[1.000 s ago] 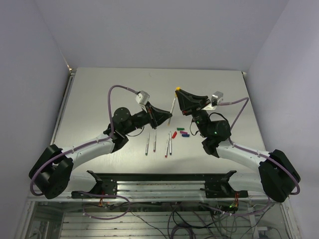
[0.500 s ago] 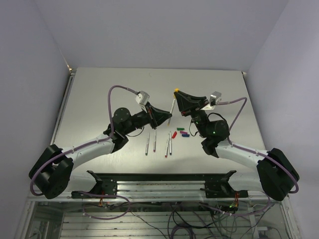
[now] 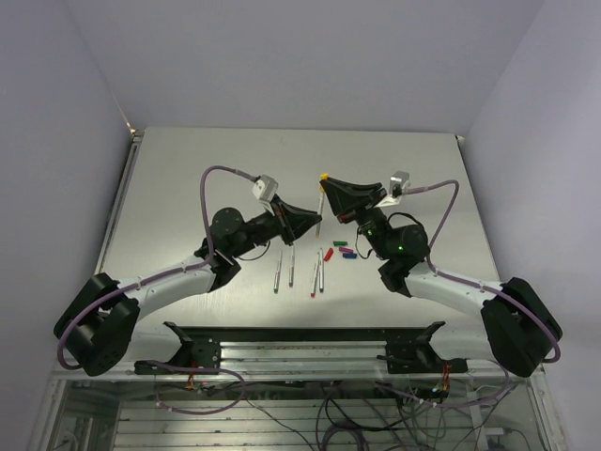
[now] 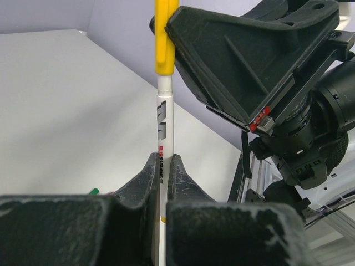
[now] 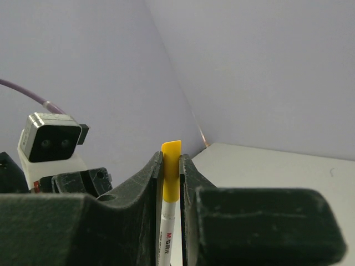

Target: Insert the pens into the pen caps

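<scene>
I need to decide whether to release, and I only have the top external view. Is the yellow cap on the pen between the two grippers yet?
Observer: The left wrist view shows the white pen running straight into the yellow cap. Its tip is hidden inside.
Operator: What grips the cap?
Observer: The right wrist view shows the right gripper shut on it, with the cap's top poking past the fingertips.
Operator: And the barrel?
Observer: The left gripper is shut on the pen lower down, leaving a printed stretch of barrel bare between its fingertips and the cap.
</scene>
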Controlling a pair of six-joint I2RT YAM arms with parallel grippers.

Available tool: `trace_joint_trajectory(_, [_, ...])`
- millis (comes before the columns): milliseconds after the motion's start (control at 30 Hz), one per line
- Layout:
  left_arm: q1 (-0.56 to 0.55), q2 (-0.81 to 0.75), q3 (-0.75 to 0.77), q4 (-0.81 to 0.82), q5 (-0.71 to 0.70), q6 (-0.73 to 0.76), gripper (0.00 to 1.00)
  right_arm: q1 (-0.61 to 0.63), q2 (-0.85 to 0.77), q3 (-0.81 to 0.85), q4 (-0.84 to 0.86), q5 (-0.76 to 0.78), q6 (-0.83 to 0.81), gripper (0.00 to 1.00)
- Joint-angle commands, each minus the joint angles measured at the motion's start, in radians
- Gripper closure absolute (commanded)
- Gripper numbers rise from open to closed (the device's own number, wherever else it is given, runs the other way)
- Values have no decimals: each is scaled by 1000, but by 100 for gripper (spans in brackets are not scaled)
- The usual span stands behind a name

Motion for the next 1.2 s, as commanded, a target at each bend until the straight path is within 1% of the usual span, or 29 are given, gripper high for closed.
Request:
trace_joint_trajectory(0, [-7,-17,-11,145,-31,-9,93,-2,18,-26,-25,-88,73,100])
trace_joint_trajectory(267, [-7,-34,-11,218,-69,-20,93,-3,51,-24,-68,-190,112,100])
trace_joint_trajectory(500, [-5,-62,-10,247,-91,0,93,-10,101,-27,-63,-293,163,100])
trace_joint_trajectory(833, [-5,-157,-41,193,-196,55,93,-14,114,-62,-86,-278,189,100])
trace_joint_trajectory(1167, [-4,-157,-30,196,-207,64,93,-14,126,-65,-137,-283,188,100])
